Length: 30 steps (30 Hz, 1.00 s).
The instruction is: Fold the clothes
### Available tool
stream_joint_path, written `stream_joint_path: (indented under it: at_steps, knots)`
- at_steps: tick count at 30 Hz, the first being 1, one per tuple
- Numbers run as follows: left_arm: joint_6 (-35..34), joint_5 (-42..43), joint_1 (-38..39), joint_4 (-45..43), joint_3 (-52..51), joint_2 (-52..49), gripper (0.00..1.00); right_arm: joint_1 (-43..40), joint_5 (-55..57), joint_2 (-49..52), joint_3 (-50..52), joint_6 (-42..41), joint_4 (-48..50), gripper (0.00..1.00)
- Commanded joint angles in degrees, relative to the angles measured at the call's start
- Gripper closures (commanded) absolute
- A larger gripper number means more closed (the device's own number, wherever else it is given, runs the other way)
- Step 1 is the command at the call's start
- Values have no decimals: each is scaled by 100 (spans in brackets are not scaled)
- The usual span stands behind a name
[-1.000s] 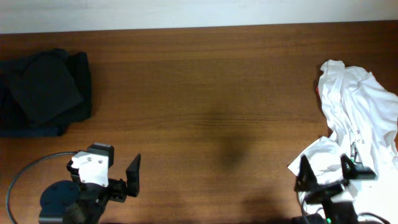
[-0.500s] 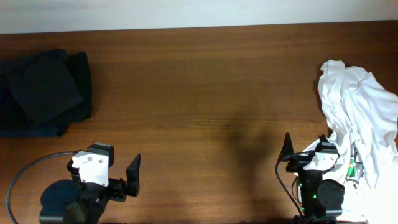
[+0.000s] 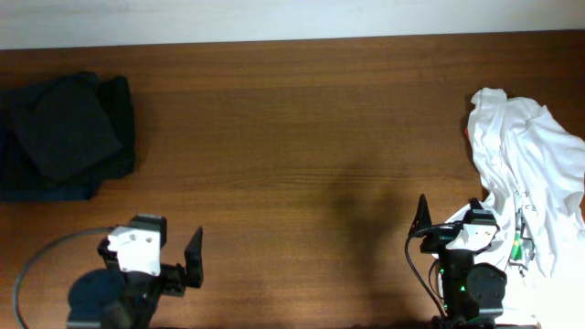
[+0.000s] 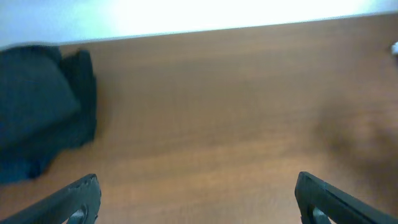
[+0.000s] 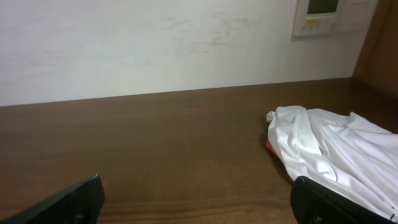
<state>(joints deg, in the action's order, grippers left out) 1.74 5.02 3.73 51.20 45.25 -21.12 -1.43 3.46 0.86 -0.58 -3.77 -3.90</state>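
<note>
A dark pile of clothes lies bunched at the left edge of the wooden counter, toward the far left corner. A white garment lies crumpled along the right edge and runs down toward the near right corner. The two are well apart, with bare wood between them. The left gripper sits by the near edge, toward the near left corner, and points at the far edge. In its blurred wrist view the fingers are spread wide with only wood between them, grasping nothing, and the dark pile shows ahead to the left. The right gripper sits by the near edge, toward the near right corner, just beside the lower part of the white garment. Whether it touches the cloth cannot be told from overhead. Its fingers are also released and spread, and they hold nothing. In its wrist view the white garment lies ahead to the right, with a small red bit peeking out at the garment's left side. A pale wall rises behind the far edge and carries a panel.
</note>
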Motion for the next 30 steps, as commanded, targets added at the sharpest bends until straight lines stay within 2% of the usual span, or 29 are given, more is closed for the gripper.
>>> stream_joint_path:
  at_steps: [1, 4, 5, 7, 8, 9, 30]
  knots:
    - [85, -249, -13, -1025, -1502, 957, 1, -52, -44, -50, 26, 48, -59, 1]
    - [87, -341, -13, -2726, -3056, 1928, 1, -52, -44, -50, 26, 48, -59, 1]
    - [87, -424, -33, -3630, -3580, 2074, 1, -52, -44, -50, 26, 48, -59, 1]
    - [87, -442, -96, -4649, -4144, 2083, 1, -52, -44, -50, 26, 48, -59, 1]
    - [90, -407, -111, -4863, -4478, 2083, 1, -52, -44, -50, 26, 50, -59, 1]
    - [87, -468, -116, -4645, -4472, 2083, 1, -52, -44, -50, 26, 48, -59, 1]
    - [87, -485, -116, -4647, -4472, 2076, 1, -52, -44, -50, 26, 48, -59, 1]
